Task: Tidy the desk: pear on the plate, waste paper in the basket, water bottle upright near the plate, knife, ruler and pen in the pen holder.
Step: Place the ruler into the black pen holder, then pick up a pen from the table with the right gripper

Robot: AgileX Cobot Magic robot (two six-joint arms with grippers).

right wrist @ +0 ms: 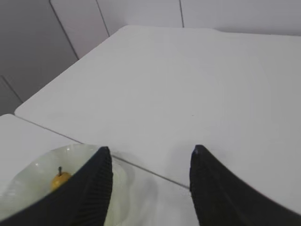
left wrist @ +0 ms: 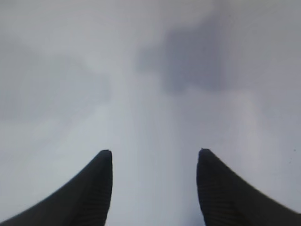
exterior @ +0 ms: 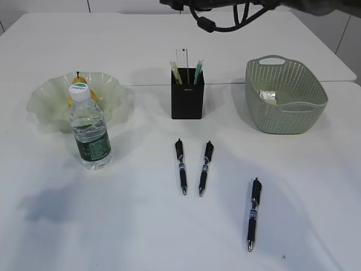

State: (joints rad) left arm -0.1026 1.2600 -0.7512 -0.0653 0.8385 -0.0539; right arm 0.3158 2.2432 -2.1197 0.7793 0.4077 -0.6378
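Note:
The yellow pear [exterior: 79, 82] lies in the pale green plate [exterior: 48, 99] at the left, partly hidden behind the upright water bottle [exterior: 90, 135]. The black pen holder [exterior: 187, 103] holds the clear ruler [exterior: 181, 58] and two slim green-and-white sticks [exterior: 198, 71]; I cannot tell which is the knife. Waste paper [exterior: 267, 95] lies in the sage basket [exterior: 285, 107]. Three black pens [exterior: 180, 166] [exterior: 205, 167] [exterior: 254, 213] lie on the desk [exterior: 130, 226]. My left gripper [left wrist: 155, 151] is open over blurred bare desk. My right gripper [right wrist: 150, 148] is open, high up, with the plate [right wrist: 28, 188] and pear [right wrist: 60, 180] at the lower left of its view.
Dark arm parts and cables [exterior: 213, 17] hang at the top edge of the exterior view; neither gripper shows there. A seam [right wrist: 155, 173] joins two tabletops behind the plate. Grey wall panels [right wrist: 37, 42] stand beyond the far table.

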